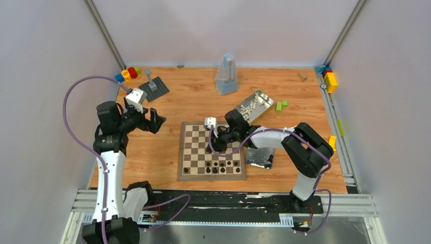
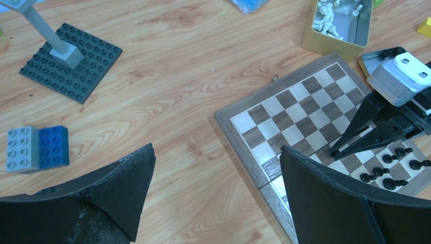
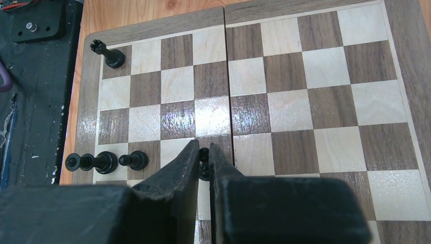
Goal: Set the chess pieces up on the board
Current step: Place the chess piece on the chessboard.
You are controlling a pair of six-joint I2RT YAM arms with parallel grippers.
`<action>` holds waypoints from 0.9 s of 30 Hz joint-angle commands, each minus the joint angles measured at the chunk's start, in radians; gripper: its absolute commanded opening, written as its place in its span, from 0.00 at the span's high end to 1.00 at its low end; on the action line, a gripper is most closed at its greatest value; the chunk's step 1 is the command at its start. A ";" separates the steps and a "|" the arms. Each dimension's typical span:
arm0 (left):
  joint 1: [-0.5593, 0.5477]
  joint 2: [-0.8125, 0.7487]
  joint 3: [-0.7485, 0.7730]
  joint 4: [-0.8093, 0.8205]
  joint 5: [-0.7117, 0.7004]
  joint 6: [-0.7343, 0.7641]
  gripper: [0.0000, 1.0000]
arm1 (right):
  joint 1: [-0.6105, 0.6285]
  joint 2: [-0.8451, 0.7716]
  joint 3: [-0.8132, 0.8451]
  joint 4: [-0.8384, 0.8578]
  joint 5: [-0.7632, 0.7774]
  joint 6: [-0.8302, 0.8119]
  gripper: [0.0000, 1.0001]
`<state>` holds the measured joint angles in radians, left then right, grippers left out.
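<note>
A black piece (image 3: 204, 172) is pinched in the right tool (image 3: 204, 151), board (image 3: 315, 107) just beneath — the left tool (image 2: 217, 150) is held spread over the surface (image 2: 193, 66), board to its right.

One board (image 1: 195, 140) on the surface (image 1: 152, 152), two shiny tins (image 1: 263, 98) at one and four o'clock of it, two green blocks (image 1: 278, 106) at two o'clock, one studded plate (image 1: 158, 88) at ten o'clock, and the right wrist camera counts four black pieces (image 3: 106, 161), one pinched between the jaws of the right gripper (image 3: 203, 147).
</note>
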<state>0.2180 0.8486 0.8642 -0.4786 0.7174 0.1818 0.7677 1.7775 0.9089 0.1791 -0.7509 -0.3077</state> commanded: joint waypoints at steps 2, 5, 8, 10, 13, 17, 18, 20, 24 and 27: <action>0.008 -0.003 -0.006 0.043 0.008 -0.020 0.00 | 0.004 -0.009 -0.014 0.057 -0.005 -0.008 0.88; 0.007 -0.002 -0.006 0.045 0.005 -0.014 0.00 | 0.004 -0.021 -0.015 0.048 0.001 -0.013 0.82; 0.007 0.003 -0.007 0.040 0.008 -0.002 0.00 | 0.004 -0.038 -0.015 0.038 0.004 -0.014 0.80; 0.007 0.008 -0.008 0.035 0.007 0.007 0.00 | 0.004 -0.044 -0.013 0.029 0.010 -0.018 0.80; 0.007 0.014 -0.013 0.032 0.006 0.013 0.00 | 0.003 -0.054 -0.015 0.024 0.016 -0.025 0.80; 0.008 0.021 -0.022 0.035 0.006 0.017 0.00 | 0.004 -0.063 -0.006 0.010 0.023 -0.029 0.80; 0.008 0.022 -0.022 0.036 0.007 0.018 0.00 | 0.004 -0.066 -0.002 0.003 0.025 -0.031 0.80; 0.006 0.025 -0.023 0.036 0.012 0.019 0.00 | 0.003 -0.077 0.013 -0.020 0.040 -0.033 0.79; -0.008 0.046 0.004 -0.002 0.024 0.041 0.00 | -0.011 -0.127 0.072 -0.110 0.062 -0.033 0.75; -0.071 0.089 0.034 -0.049 -0.016 0.068 0.00 | -0.033 -0.189 0.113 -0.204 0.092 -0.035 0.72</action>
<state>0.1989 0.8986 0.8444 -0.4877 0.7200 0.1974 0.7593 1.7027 0.9352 0.0734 -0.6876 -0.3237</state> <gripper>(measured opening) 0.998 0.267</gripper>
